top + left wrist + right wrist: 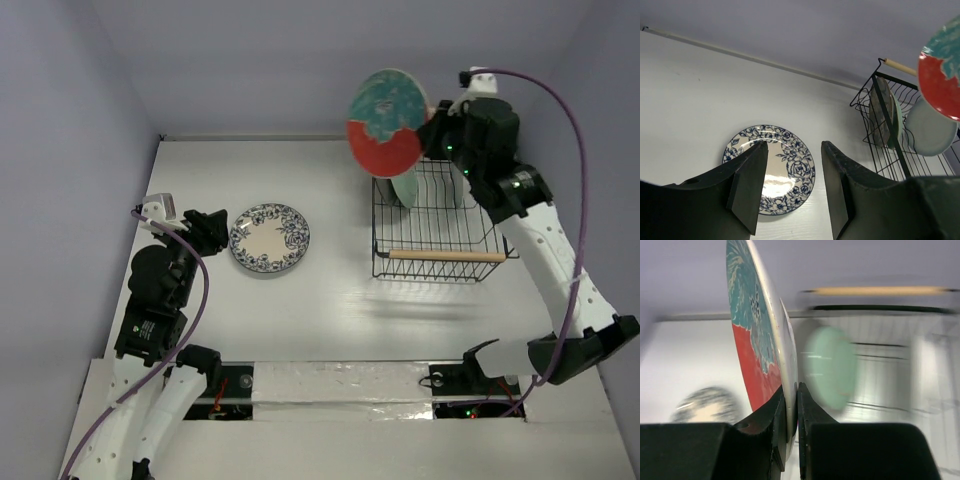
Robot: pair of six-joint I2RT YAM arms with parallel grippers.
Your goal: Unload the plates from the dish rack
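My right fingers (779, 432) pinch the teal-and-red plate (752, 340) by one bit of rim, on edge, lifted off the dish rack (445, 256). On so narrow a hold it may swivel or slip and drop onto the mint plate (830, 365) racked beyond my fingertips, or clip the wires. My left fingers (747, 185) are spread and empty. The blue-floral plate (785, 145) lies just ahead of them on the table (330, 300), taking that landing spot.

A flat plate (269, 239) lies on the table (340, 300), left of the dish rack (440, 235) and well apart from it. The left gripper (212, 230) sits just left of it. Standing plates (408, 188) lean on edge in the rack's far left part. Above that corner, a raised plate (385, 120) hangs upright, its rim pinched in the right gripper (430, 130).
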